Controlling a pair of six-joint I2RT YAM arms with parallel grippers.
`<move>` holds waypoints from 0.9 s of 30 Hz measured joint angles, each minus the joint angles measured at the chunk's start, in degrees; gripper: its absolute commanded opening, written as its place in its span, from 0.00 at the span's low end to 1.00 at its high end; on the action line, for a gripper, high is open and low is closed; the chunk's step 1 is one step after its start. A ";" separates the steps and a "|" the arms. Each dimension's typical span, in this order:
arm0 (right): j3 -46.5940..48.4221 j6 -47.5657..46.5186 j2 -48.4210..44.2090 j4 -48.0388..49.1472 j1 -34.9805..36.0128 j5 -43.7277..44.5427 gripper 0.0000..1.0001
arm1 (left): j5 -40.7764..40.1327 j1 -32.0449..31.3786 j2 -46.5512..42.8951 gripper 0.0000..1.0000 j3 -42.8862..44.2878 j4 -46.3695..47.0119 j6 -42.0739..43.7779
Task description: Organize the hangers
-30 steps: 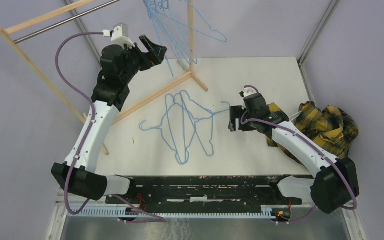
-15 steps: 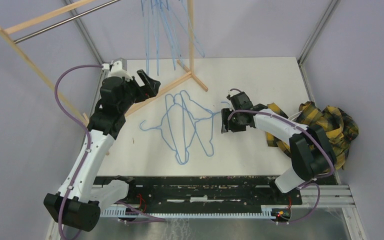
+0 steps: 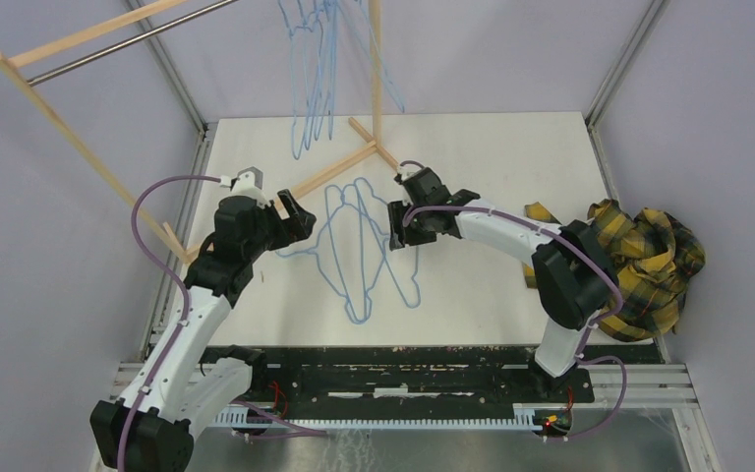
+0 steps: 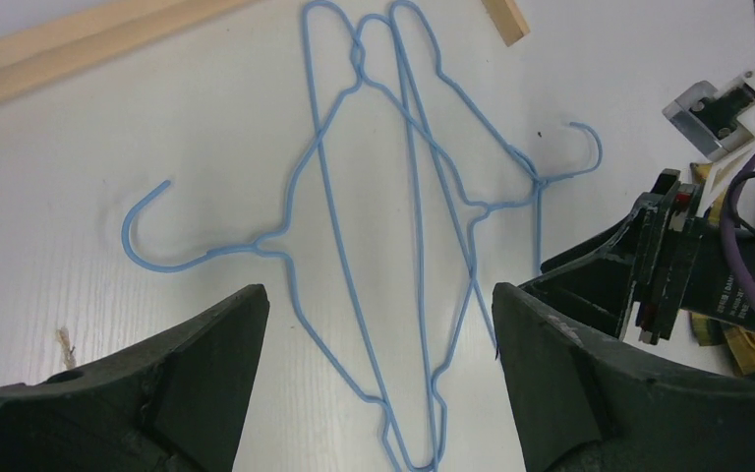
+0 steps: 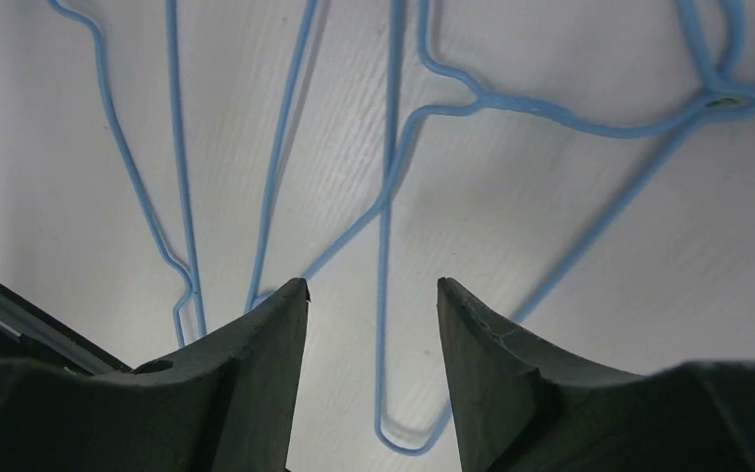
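Observation:
Three light-blue wire hangers (image 3: 359,251) lie overlapped in a heap on the white table; they also show in the left wrist view (image 4: 393,226) and the right wrist view (image 5: 383,167). More hangers (image 3: 315,69) hang from the rack at the back. My left gripper (image 3: 295,214) is open and empty, just left of the heap, above one hook (image 4: 143,226). My right gripper (image 3: 395,231) is open, low over the heap's right side, its jaws either side of a wire corner (image 5: 408,438), not closed on it.
A wooden rack with a metal rod (image 3: 108,49) stands at the back left; its foot (image 3: 334,169) lies on the table just behind the heap. A yellow plaid cloth (image 3: 649,256) lies at the right edge.
Both grippers have moved in on the heap: the left came down from the rack toward the table, the right slid left onto the heap's right side. The hanging hangers have swung.

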 measured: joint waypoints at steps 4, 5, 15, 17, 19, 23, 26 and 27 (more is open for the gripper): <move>2.62 0.28 3.58 -0.07 3.23 0.68 0.60 | 0.02 0.00 -0.09 0.90 -0.90 -0.02 0.00; 2.97 0.48 4.33 -0.04 3.91 0.92 0.60 | 0.04 0.00 -0.11 0.90 -0.90 0.11 0.00; 7.67 2.21 11.13 0.04 3.63 7.52 0.55 | 0.44 0.00 -1.11 0.89 -1.25 0.50 0.00; 8.24 2.62 12.07 0.00 3.48 8.61 0.53 | 0.81 0.00 -1.33 0.88 -1.53 0.61 0.00; 9.62 2.86 13.51 -0.07 3.32 9.55 0.50 | 1.27 0.00 -1.57 0.88 -1.84 0.81 0.00; 11.02 3.15 14.95 0.11 2.95 10.49 0.41 | 1.62 0.00 -1.99 0.88 -2.62 1.09 0.00; 11.80 3.21 15.72 0.11 2.84 10.95 0.33 | 1.70 0.00 -2.12 0.87 -3.21 1.11 0.00; 11.98 3.28 15.89 0.17 2.84 11.17 0.30 | 1.79 0.00 -2.14 0.86 -3.37 1.09 0.00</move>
